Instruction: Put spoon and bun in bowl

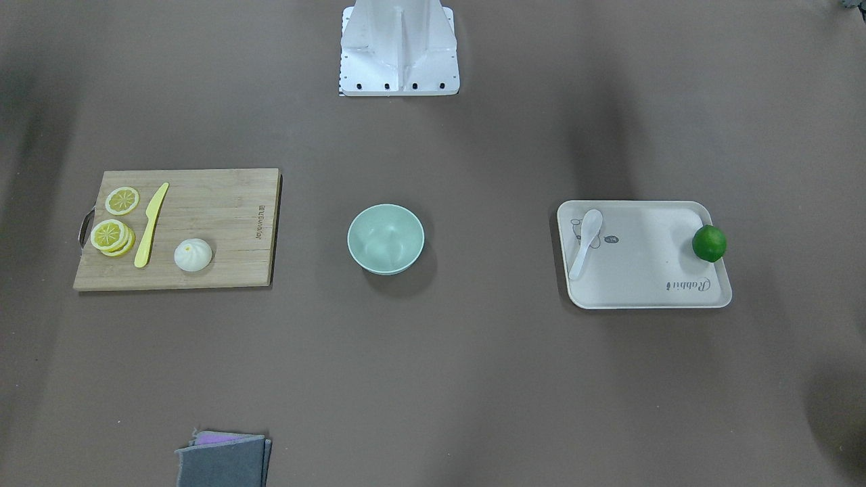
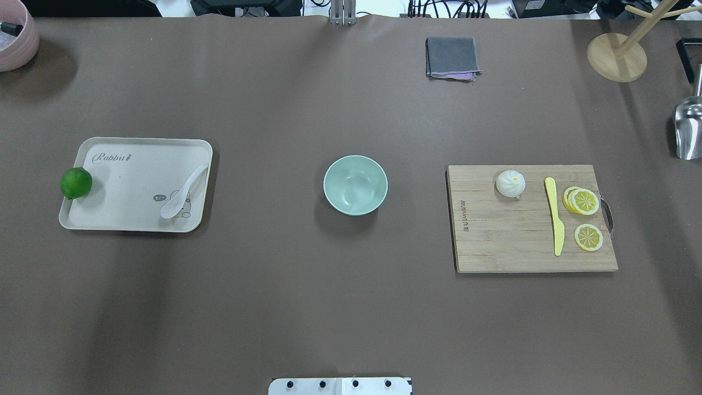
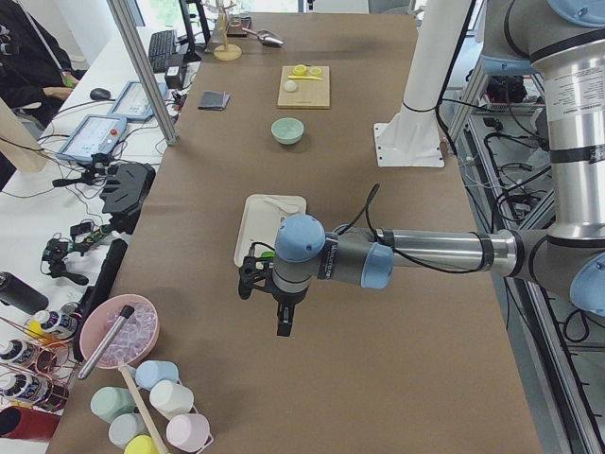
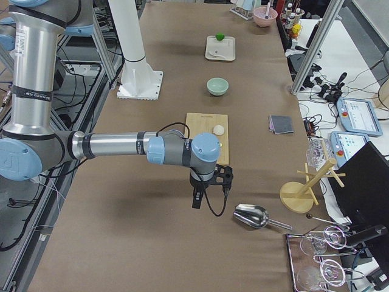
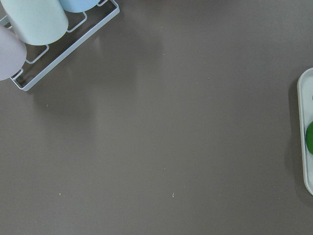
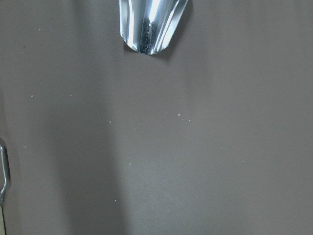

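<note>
The white spoon (image 2: pixel 184 192) lies on the cream tray (image 2: pixel 131 219), on the table's left side in the overhead view. The white pleated bun (image 2: pixel 510 183) sits on the wooden cutting board (image 2: pixel 510 241) at the right. The mint-green bowl (image 2: pixel 355 185) stands empty at the table's centre, between them. Neither gripper shows in the overhead, front or wrist views. My left gripper (image 3: pixel 257 279) hovers over bare table beyond the tray's lime end. My right gripper (image 4: pixel 220 177) hovers between the cutting board and a metal scoop. I cannot tell whether either is open or shut.
A green lime (image 2: pixel 75 182) sits on the tray's outer edge. A yellow knife (image 2: pixel 556 219) and lemon slices (image 2: pixel 584 202) lie on the board. A grey cloth (image 2: pixel 452 57), wooden stand (image 2: pixel 617 55), metal scoop (image 2: pixel 688 129), pink bowl (image 2: pixel 16 38) and a cup rack (image 5: pixel 63 49) ring the table's edges.
</note>
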Robot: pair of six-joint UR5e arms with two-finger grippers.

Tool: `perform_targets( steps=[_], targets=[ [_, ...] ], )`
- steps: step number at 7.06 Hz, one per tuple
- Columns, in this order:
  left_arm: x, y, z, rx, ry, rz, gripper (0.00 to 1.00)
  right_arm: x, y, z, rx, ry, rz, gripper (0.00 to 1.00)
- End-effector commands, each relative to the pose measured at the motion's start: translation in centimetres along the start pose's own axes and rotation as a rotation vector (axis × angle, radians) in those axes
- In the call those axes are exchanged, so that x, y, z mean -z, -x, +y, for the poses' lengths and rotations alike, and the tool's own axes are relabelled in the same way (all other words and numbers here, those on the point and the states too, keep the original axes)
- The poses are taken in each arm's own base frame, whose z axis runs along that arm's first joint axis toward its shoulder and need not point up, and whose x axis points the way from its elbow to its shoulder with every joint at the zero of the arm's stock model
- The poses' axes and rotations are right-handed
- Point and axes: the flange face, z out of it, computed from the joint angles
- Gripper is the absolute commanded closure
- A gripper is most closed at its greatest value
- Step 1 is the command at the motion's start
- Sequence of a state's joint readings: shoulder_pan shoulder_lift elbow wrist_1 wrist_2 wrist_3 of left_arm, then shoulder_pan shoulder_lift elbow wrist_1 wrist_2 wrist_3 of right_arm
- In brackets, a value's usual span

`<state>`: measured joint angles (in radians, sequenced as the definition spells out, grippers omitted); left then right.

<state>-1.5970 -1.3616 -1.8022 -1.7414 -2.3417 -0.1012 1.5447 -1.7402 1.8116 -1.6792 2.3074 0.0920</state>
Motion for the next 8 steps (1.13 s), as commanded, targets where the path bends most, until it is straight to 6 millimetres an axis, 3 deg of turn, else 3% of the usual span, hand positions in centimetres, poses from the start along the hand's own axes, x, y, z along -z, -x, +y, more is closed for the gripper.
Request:
perform_targets(
  steps=[1, 8],
  targets=[
    [-0.09, 0.12, 0.00, 0.000, 0.002, -0.004, 0.02, 0.01, 0.02, -0.14, 0.004, -0.005, 0.000, 0.00],
    [-0.20, 0.29, 0.16, 0.002, 0.003, -0.009, 0.02, 0.18, 0.29, -0.20, 0.008, -0.008, -0.011, 0.00]
  ],
)
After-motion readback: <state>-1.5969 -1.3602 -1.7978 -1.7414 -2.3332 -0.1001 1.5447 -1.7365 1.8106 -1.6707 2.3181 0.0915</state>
